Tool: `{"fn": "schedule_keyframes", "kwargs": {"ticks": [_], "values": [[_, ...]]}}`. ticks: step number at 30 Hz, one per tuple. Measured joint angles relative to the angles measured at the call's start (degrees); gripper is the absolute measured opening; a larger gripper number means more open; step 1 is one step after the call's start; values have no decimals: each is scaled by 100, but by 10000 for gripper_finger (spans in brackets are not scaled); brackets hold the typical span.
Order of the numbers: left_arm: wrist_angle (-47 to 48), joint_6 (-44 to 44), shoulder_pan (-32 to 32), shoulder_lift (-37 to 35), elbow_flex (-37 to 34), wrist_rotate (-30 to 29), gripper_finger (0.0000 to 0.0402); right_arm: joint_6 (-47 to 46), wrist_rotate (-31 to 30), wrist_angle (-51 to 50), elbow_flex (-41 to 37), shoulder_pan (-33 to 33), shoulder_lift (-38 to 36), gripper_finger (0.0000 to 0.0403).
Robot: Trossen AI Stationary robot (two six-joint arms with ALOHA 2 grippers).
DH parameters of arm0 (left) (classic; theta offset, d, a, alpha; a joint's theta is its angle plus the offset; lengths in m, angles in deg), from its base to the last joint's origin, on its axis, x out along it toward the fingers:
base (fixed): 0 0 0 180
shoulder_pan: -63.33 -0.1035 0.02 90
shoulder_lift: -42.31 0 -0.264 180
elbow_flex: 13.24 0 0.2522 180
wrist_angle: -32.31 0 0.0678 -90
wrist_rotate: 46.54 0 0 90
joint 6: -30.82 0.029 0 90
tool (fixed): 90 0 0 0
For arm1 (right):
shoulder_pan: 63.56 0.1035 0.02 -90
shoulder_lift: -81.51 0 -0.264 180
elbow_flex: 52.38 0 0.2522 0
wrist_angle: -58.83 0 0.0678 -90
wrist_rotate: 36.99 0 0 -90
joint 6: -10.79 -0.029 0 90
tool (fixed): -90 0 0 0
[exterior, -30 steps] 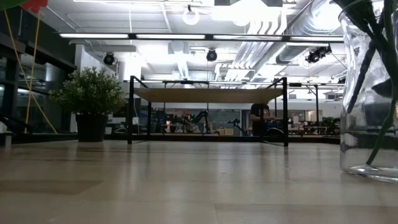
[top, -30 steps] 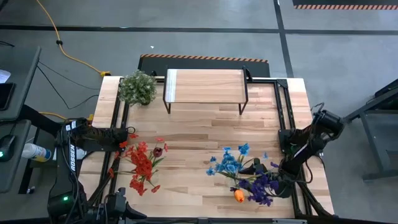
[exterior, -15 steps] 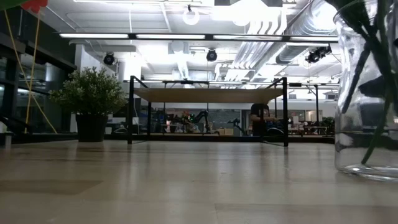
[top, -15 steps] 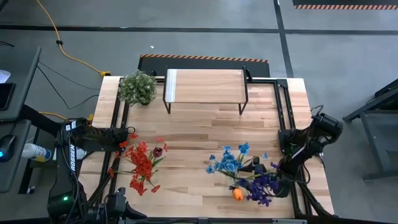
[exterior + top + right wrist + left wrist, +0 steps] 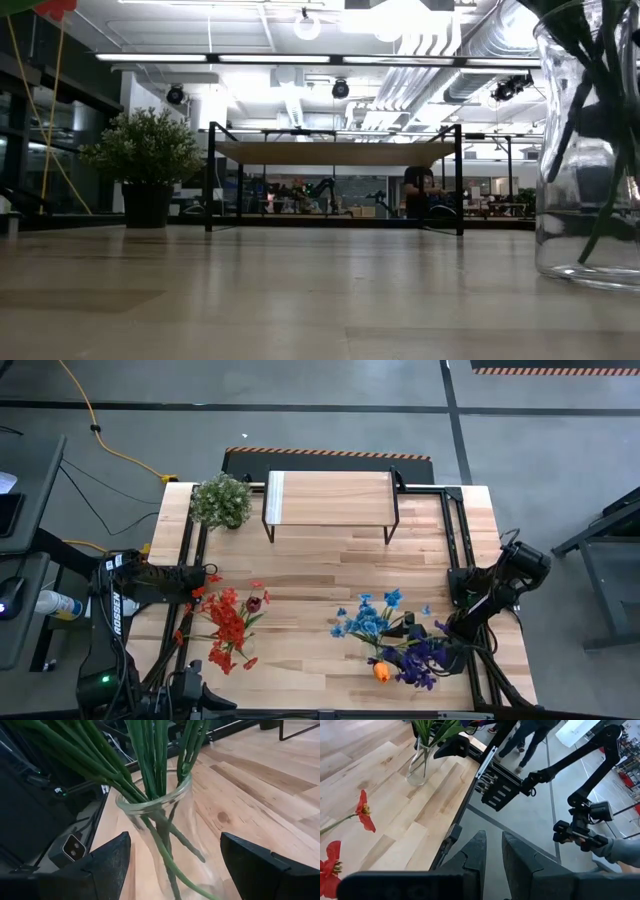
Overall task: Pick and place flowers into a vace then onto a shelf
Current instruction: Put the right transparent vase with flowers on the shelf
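Now the right gripper point(image 5: 172, 855) is at the lower right of the high view, with its two fingers spread wide on both sides of a glass vase point(image 5: 165, 820); I cannot tell if they touch the glass. Inside the vase stand the blue, purple and orange flowers point(image 5: 385, 635). More red flowers point(image 5: 228, 625) stand on the table point(image 5: 330, 570) at the lower left. The left gripper point(image 5: 492, 850) waits at the bottom edge, left of centre, fingers nearly pressed together and holding nothing. White letters on the left arm point(image 5: 115, 605) are partly readable, something like "OSSEN". The shelf point(image 5: 328, 498) stands at the top centre, beside a potted plant point(image 5: 222, 500).
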Motion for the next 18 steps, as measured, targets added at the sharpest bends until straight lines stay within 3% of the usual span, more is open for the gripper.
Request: {"fn": "schedule_keyframes", "kwargs": {"ticks": [18], "values": [[-4, -1, -164, -5, 0, 46, 95, 121, 0, -43, 0, -65, 0, 295]]}}
